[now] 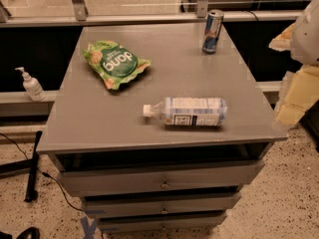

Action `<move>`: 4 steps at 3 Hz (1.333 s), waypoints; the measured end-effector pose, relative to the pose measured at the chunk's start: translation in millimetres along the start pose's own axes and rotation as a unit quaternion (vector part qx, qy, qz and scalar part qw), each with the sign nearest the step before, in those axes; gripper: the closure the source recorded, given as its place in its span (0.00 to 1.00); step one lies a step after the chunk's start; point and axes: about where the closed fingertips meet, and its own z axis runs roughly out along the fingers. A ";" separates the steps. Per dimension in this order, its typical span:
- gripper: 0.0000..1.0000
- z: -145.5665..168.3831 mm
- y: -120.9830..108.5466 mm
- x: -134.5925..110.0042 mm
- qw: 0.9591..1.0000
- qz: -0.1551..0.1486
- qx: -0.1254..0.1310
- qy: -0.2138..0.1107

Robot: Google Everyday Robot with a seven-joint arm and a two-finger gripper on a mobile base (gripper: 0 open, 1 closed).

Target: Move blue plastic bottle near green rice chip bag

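The blue plastic bottle (pixel 189 112) lies on its side near the front of the grey cabinet top (pixel 164 78), with its white cap pointing left. The green rice chip bag (pixel 114 62) lies flat at the back left of the top, well apart from the bottle. My gripper (pixel 293 101) shows as pale, cream-coloured parts at the right edge of the camera view, beyond the cabinet's right side. It is to the right of the bottle and not touching it.
A blue-and-silver drink can (pixel 213 31) stands upright at the back right corner of the top. A small white pump bottle (pixel 31 84) stands on a ledge left of the cabinet. Drawers sit below the top. Black cables lie on the floor at the left.
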 end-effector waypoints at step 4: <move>0.00 54.4 -32.0 -37.6 0.995 -0.010 0.001 -0.104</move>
